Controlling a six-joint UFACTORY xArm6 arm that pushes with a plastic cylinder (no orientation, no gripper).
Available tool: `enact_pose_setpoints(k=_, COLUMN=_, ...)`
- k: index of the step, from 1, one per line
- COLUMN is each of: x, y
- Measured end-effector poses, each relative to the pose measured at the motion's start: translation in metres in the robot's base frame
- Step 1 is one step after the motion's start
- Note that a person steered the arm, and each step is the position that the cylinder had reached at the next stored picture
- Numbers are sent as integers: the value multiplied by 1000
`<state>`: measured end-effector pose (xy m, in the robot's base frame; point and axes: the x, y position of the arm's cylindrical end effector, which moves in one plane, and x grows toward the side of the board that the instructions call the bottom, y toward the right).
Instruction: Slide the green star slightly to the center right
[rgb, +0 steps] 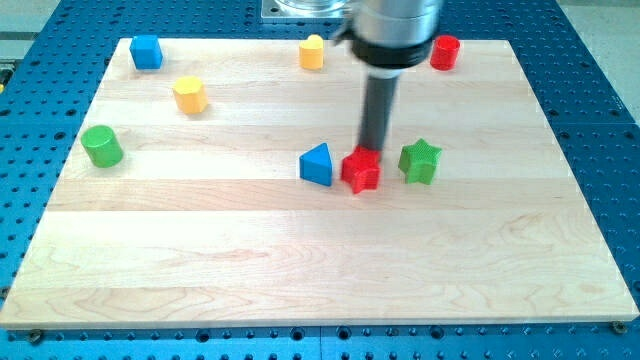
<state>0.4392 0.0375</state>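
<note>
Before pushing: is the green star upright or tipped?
Upright: the green star sits flat on the board, points outward. My tip is behind the red star.

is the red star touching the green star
Apart: the camera view shows a strip of bare board between the red star and the green star.

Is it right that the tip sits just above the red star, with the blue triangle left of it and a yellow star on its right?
Not quite. In the camera view the star right of the red star is green, not yellow. The tip and blue triangle are as stated.
</note>
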Motion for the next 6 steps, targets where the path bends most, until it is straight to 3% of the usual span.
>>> enact_pose_setpoints(k=1, x=37, y=25)
enact_pose_setpoints(k=3, x=2, y=118)
enact_pose_setpoints(k=6, x=1, y=62)
